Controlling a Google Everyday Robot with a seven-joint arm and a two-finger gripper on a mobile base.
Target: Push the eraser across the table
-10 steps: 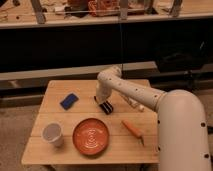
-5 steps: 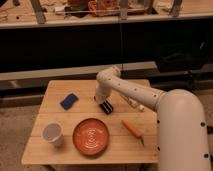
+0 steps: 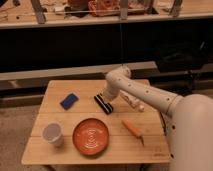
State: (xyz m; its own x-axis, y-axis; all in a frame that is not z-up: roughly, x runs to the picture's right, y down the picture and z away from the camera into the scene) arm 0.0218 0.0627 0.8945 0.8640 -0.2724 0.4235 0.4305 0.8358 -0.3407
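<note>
A blue eraser (image 3: 69, 101) lies on the left half of the wooden table (image 3: 55, 90), flat and a little tilted. My white arm reaches in from the right. My gripper (image 3: 104, 104) hangs low over the middle of the table, to the right of the eraser, with a clear gap of bare wood between them. It touches nothing that I can see.
An orange plate (image 3: 90, 136) sits at the front middle. A white cup (image 3: 52, 135) stands at the front left. An orange carrot-like item (image 3: 132, 128) lies at the front right. A dark shelf wall runs behind the table.
</note>
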